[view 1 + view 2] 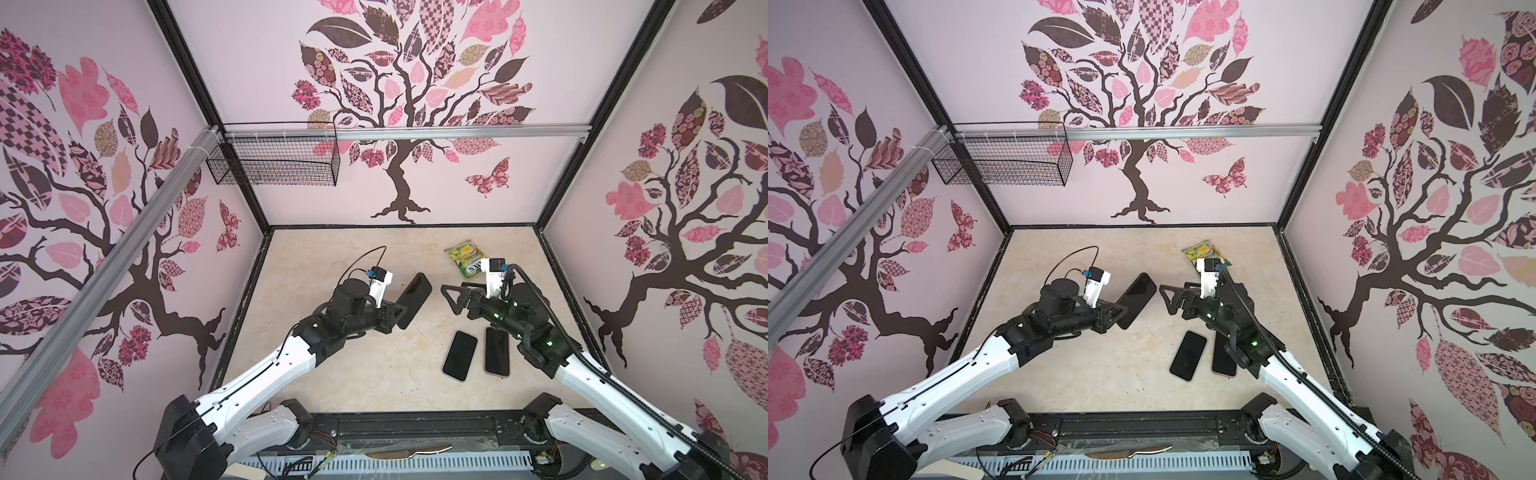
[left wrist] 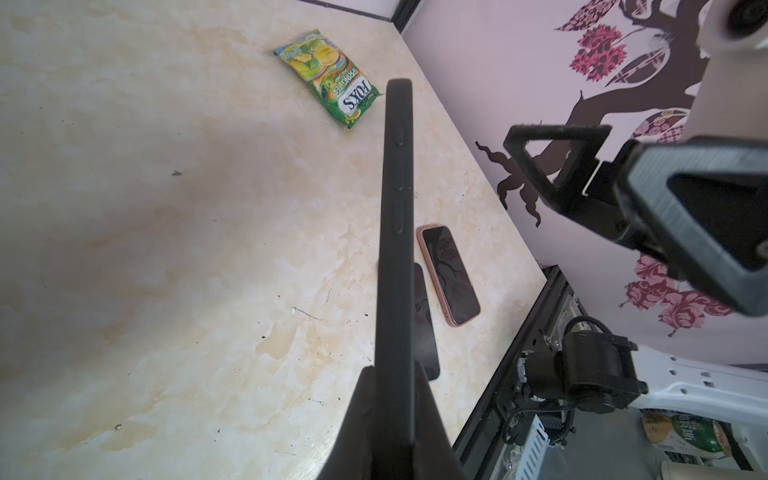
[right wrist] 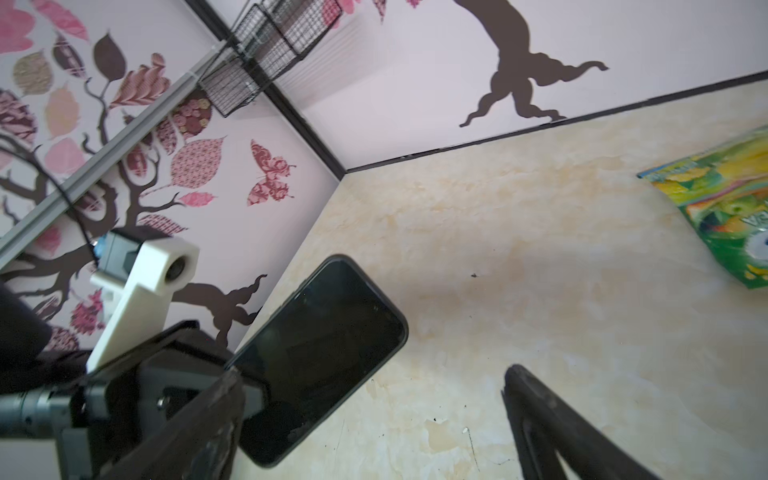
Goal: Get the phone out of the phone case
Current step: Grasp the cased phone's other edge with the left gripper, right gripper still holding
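Note:
A black phone in a matte black phone case [image 1: 413, 299] [image 1: 1136, 299] hangs tilted above the middle of the table. My left gripper [image 1: 399, 313] [image 2: 390, 374] is shut on its lower end. The left wrist view shows the case's side edge with its buttons [image 2: 397, 208]. The right wrist view shows the dark screen [image 3: 320, 345]. My right gripper [image 1: 451, 293] [image 3: 374, 376] is open just right of the phone, apart from it, with nothing between its fingers.
Two more phones lie flat at the front right, partly under the right arm: a dark one [image 1: 460, 355] [image 2: 426, 324] and a pink-rimmed one [image 1: 497, 351] [image 2: 451, 274]. A green snack packet [image 1: 467, 257] [image 3: 727, 216] lies at the back right. A wire basket [image 1: 274, 162] hangs on the back wall.

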Tool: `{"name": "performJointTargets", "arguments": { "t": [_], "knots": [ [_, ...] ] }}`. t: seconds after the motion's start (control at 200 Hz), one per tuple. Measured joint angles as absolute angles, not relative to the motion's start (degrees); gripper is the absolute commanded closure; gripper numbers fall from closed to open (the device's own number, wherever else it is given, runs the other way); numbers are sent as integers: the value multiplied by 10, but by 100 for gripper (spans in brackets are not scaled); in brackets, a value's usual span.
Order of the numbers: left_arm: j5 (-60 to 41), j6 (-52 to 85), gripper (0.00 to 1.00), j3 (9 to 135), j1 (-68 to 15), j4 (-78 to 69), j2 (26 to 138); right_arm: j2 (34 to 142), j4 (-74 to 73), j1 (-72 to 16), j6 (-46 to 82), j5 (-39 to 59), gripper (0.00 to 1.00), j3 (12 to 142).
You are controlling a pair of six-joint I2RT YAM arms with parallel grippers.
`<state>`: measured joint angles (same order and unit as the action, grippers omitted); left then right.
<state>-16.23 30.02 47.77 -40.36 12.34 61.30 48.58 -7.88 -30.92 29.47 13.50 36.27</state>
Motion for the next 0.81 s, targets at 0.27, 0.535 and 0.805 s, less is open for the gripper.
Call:
{"name": "performJointTargets", "arguments": {
  "t": [0.27, 0.535, 0.805],
  "knots": [
    [-197, 372, 100, 452, -368, 17, 574, 495, -262, -309, 360, 266, 1, 260],
    [-239, 455, 100, 413, -352, -107, 561, 549, -485, -309, 477, 329, 2, 219],
    [-270, 521, 100, 404, -352, -215, 559, 622, -650, -318, 555, 353, 10, 233]
  ]
}}
